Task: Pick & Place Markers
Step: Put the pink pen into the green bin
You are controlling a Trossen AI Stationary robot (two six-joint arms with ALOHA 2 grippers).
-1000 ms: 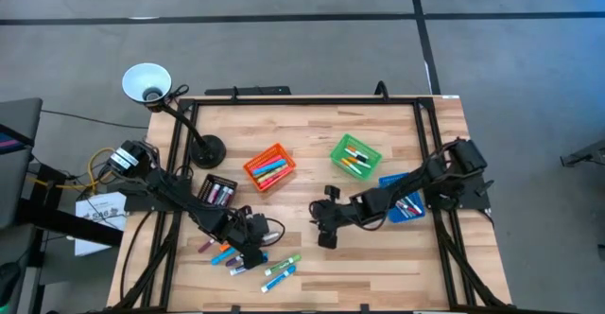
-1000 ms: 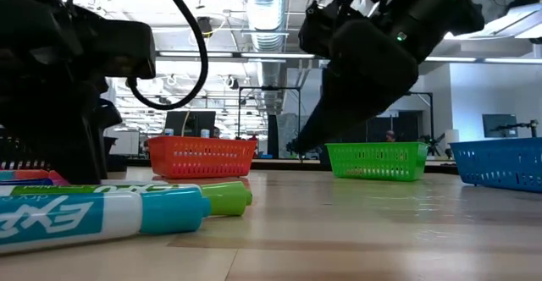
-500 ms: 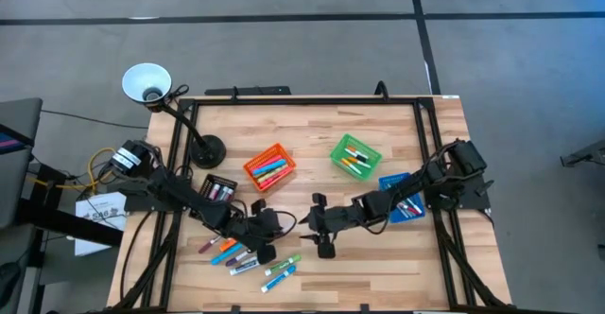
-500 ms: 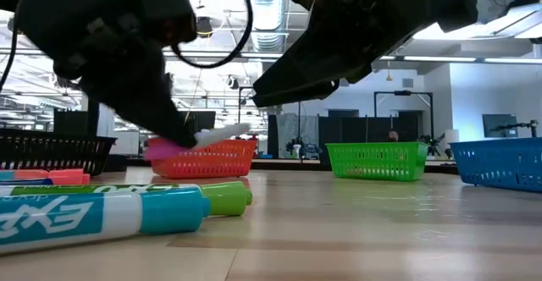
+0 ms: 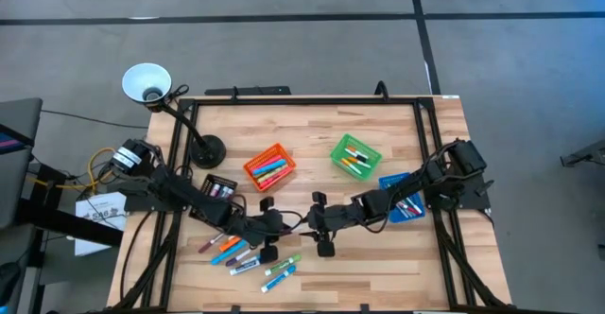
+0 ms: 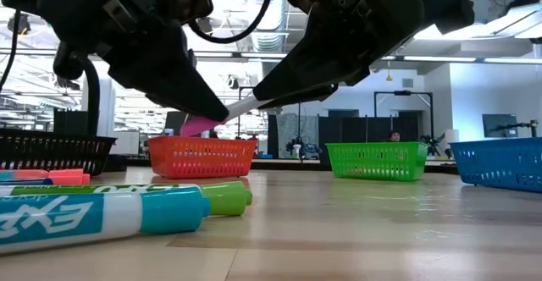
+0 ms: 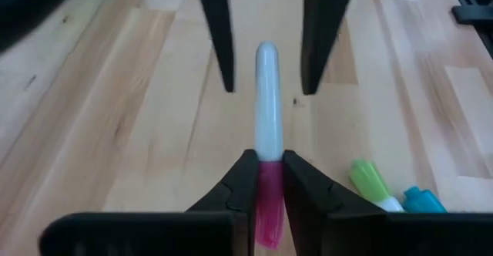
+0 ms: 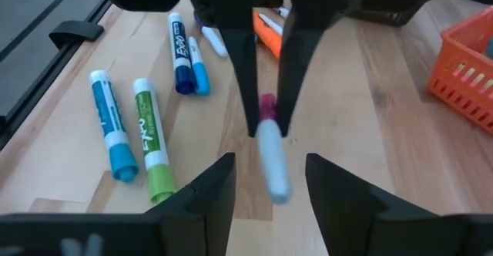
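Two black jointed arms, black cables looped alongside; each gripper (image 7: 262, 186) (image 8: 266, 186) has two tapered matte-black fingers.

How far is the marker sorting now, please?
Done: some markers already lie in the orange bin, green bin and blue bin. In hand: the left pincer grips a pink-capped marker, its white end between the right pincer's open fingers. Left: several loose markers.

"EXPO" readable on teal-capped marker (image 6: 93, 217), green marker (image 8: 152, 136), dark blue marker (image 8: 180, 52).
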